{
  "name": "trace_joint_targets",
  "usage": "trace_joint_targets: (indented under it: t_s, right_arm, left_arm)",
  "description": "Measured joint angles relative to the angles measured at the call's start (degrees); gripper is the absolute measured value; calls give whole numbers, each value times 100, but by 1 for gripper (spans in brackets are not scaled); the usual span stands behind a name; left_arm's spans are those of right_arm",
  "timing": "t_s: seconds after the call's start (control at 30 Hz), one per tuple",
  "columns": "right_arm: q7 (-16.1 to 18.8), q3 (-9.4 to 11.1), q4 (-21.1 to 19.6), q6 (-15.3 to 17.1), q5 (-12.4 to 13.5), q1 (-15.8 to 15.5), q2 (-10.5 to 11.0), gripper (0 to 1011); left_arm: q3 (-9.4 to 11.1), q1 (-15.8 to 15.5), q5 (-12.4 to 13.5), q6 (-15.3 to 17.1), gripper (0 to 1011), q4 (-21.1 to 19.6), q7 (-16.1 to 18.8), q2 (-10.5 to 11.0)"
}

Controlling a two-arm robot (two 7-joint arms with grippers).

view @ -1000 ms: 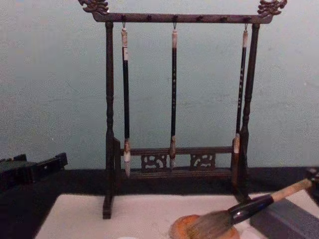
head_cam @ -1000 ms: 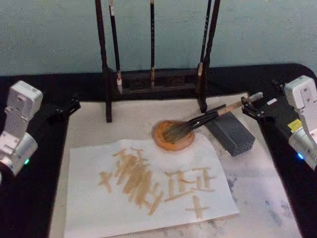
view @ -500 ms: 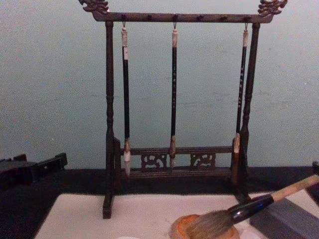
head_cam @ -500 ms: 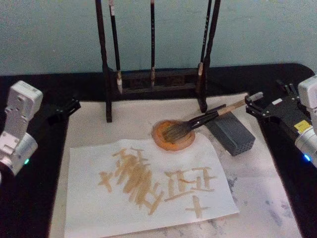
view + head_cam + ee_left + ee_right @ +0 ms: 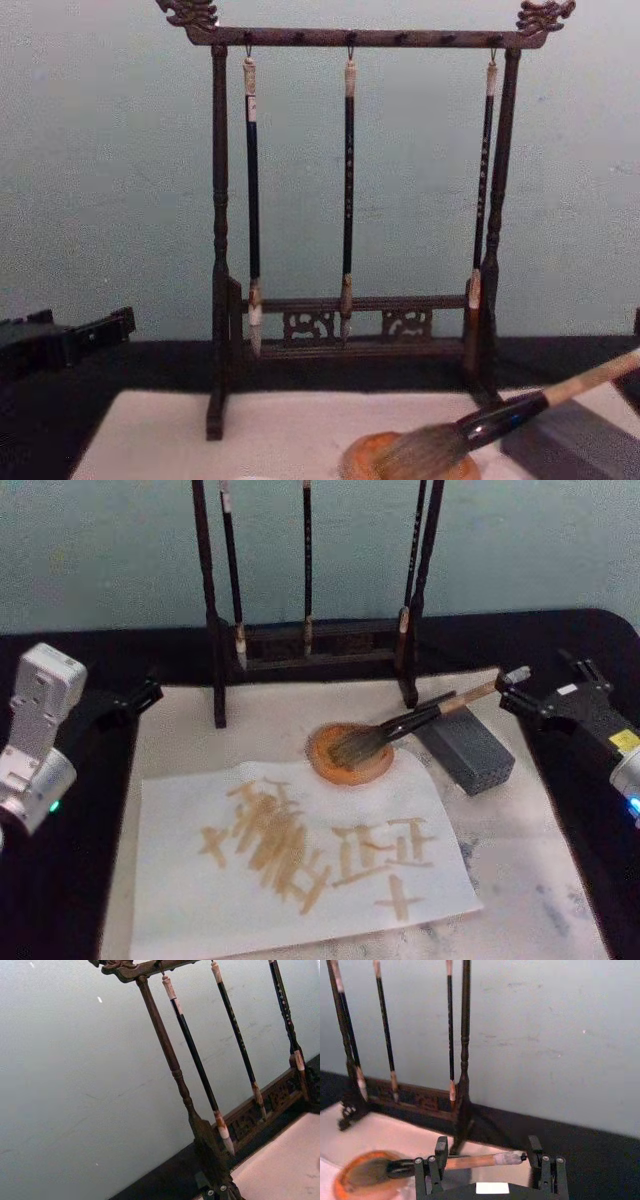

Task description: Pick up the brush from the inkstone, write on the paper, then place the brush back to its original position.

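Left gripper (image 5: 128, 700) sat parked at left. Paper (image 5: 200, 900) bore tan strokes; writing looked done. Brush (image 5: 400, 723) lay with its tuft in inkstone (image 5: 322, 765) and its handle on grey block (image 5: 470, 752). Right gripper (image 5: 487, 1141) was spread, near the handle end; likely nothing left.

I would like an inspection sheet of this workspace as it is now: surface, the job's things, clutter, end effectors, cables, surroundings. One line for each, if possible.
Surface: pale mat on a black table; grey smudges at the mat's right front.
Job's things: brush with its tuft in the orange inkstone, handle propped on a grey block; paper in front, carrying tan strokes.
Clutter: dark wooden stand with three slim brushes hanging.
End effectors: right end effector open, near the handle's end, holding nothing; left end effector parked at the mat's left edge.
Cables: nothing seen.
Surroundings: plain pale wall behind.
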Motion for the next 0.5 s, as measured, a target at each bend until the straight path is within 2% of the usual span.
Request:
trace_joint_targets:
  t_s: [0.17,0.3,0.4,0.5]
  right_arm:
    - [340,190,103,212,535,-2,-131,1008]
    - [688,365,212,499,1030,5,-244,1008]
    - [890,480,275,694,1324,6,-314,1008]
    - [982,540,311,813,1508,5,-353,1008]
  left_arm:
    - [0,0,0,0,1002,0,0,0]
    - [0,0,0,0,1002,0,0,0]
    - [0,0,0,0,1002,0,0,0]
    - [0,0,0,0,1002,0,0,0]
